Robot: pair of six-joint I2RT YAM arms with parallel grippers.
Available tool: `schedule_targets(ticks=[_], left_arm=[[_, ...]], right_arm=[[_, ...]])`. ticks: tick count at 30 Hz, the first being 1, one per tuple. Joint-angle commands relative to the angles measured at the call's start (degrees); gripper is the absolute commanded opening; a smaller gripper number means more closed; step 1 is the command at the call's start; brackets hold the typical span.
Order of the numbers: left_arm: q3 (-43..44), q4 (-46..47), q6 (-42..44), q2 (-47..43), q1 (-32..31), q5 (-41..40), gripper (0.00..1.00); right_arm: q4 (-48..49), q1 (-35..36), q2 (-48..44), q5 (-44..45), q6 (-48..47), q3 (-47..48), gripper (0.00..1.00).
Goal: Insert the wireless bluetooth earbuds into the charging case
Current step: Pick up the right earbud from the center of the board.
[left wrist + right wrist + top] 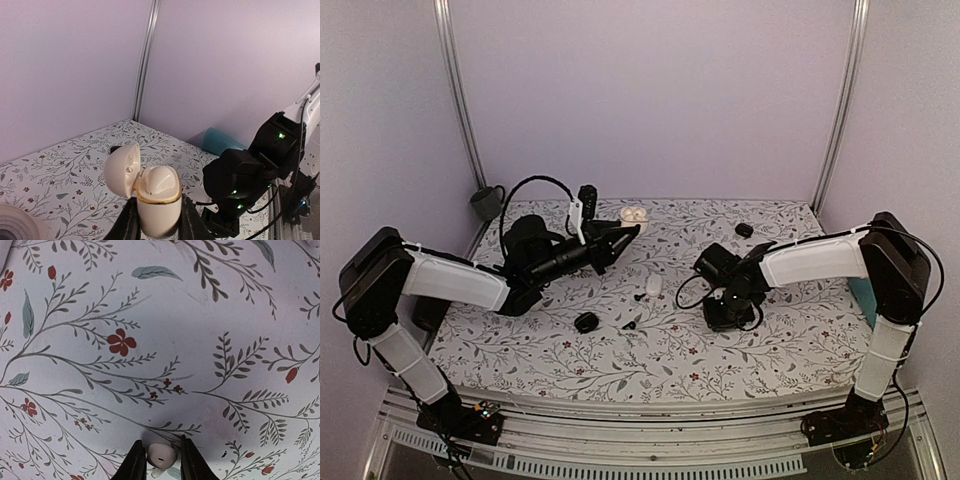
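Note:
My left gripper (618, 232) (156, 216) is shut on the charging case (633, 214) (158, 200). The case is cream white with a gold rim, held upright above the table, its lid hinged open to the left. In the right wrist view one glossy white earbud (161, 456) lies on the floral table. My right gripper (160, 447) points straight down over it with a finger on each side. The left finger (135, 465) touches it and a thin gap shows at the right finger. From above, that gripper (730, 305) hides this earbud. A rounded white object (653, 285) lies mid-table between the arms.
Small black bits lie on the floral cloth (586, 322) (630, 325) (744, 230). A teal object (220, 141) rests by the right wall and a grey cup (488, 202) sits at the back left corner. Walls close in on three sides.

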Motion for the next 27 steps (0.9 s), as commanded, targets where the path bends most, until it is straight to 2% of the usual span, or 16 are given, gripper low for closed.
schedule_targets(ticks=[1, 13, 14, 16, 27], left_arm=[[0.90, 0.75, -0.51, -1.12, 0.60, 0.56, 0.00], [0.64, 0.57, -0.26, -1.03, 0.63, 0.48, 0.00], [0.59, 0.50, -0.18, -1.03, 0.59, 0.52, 0.00], [0.51, 0.35, -0.16, -0.88, 0.61, 0.49, 0.00], [0.20, 0.44, -0.74, 0.31, 0.81, 0.48, 0.00]], right_arm=[[-2.31, 0.87, 1.74, 1.46, -0.73, 1.63, 0.26], [-2.20, 0.85, 1.90, 1.83, -0.91, 2.96, 0.20], [-2.12, 0.85, 1.79, 1.85, -0.97, 3.10, 0.16], [-1.96, 0.88, 1.11, 2.21, -0.79, 3.23, 0.14], [0.90, 0.86, -5.03, 7.51, 0.06, 4.24, 0.13]])
